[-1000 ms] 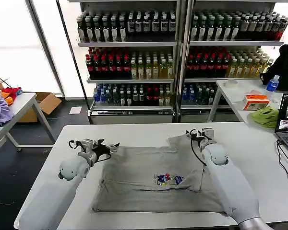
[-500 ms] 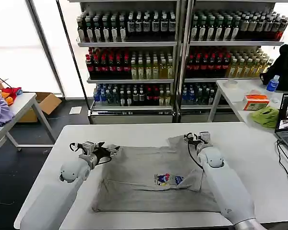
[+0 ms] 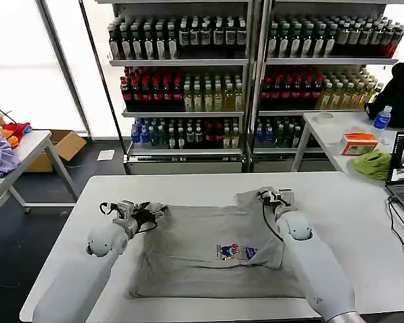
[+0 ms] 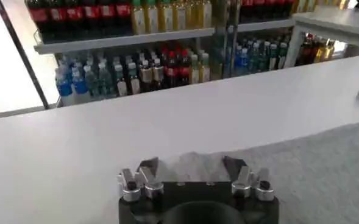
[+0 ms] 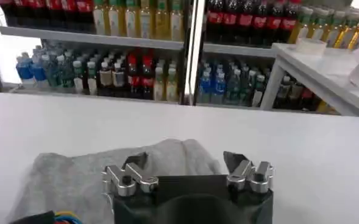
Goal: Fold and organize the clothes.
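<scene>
Where the white table (image 3: 188, 185) spreads before the robot, one grey T-shirt (image 3: 209, 252) lies flat at its middle, partly folded, one small multicoloured print (image 3: 237, 252) facing up. Grippers, two: the left gripper (image 3: 151, 212) sits at the shirt's far left corner, fingers (image 4: 150, 165) spread apart with cloth between them in the left wrist view; the right gripper (image 3: 273, 196) sits at the far right sleeve, fingers (image 5: 135, 162) likewise parted over grey cloth. Table edges: the shirt's near hem lies close to the near edge; bare white surface runs along the far edge and on both sides, wider on the right. Beyond: two shelving units of bottles (image 3: 188, 74); one side table at right bearing one lime-green cloth (image 3: 373, 163).
</scene>
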Available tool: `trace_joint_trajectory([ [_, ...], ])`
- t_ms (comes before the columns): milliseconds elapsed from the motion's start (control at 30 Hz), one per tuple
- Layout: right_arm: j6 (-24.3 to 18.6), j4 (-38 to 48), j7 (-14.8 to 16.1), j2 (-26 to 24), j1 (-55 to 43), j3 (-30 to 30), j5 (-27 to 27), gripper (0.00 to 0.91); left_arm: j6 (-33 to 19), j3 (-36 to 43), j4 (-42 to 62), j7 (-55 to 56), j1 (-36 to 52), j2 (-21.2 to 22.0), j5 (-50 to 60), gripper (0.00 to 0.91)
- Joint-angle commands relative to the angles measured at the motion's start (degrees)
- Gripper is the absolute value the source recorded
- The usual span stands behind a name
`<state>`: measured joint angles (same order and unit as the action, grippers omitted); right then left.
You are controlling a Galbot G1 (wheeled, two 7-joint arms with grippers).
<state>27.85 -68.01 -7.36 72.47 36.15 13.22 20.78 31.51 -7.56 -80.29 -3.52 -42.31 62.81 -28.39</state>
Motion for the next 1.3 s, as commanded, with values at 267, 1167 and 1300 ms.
trace_joint_trajectory([
  [267, -0.54, -1.3, -0.54, -0.13, 2.32, 0.15, -0.04, 0.0, 0.31, 0.29, -1.12, -0.44, -2.09, 0.06, 1.09, 0.01],
  [1167, -2.97, -20.45, -1.0, -1.67, 8.83, 5.83, 4.61, 0.0, -6.56, -2.65, -10.02, 1.45, -6.11, -0.7, 2.06, 0.01],
  [1300, -2.77, -23.87, -1.66, -2.08, 10.47, 6.35, 4.8, 0.0, -6.34, -3.53, -12.77, 1.48, -7.7, -1.13, 1.96, 0.01],
])
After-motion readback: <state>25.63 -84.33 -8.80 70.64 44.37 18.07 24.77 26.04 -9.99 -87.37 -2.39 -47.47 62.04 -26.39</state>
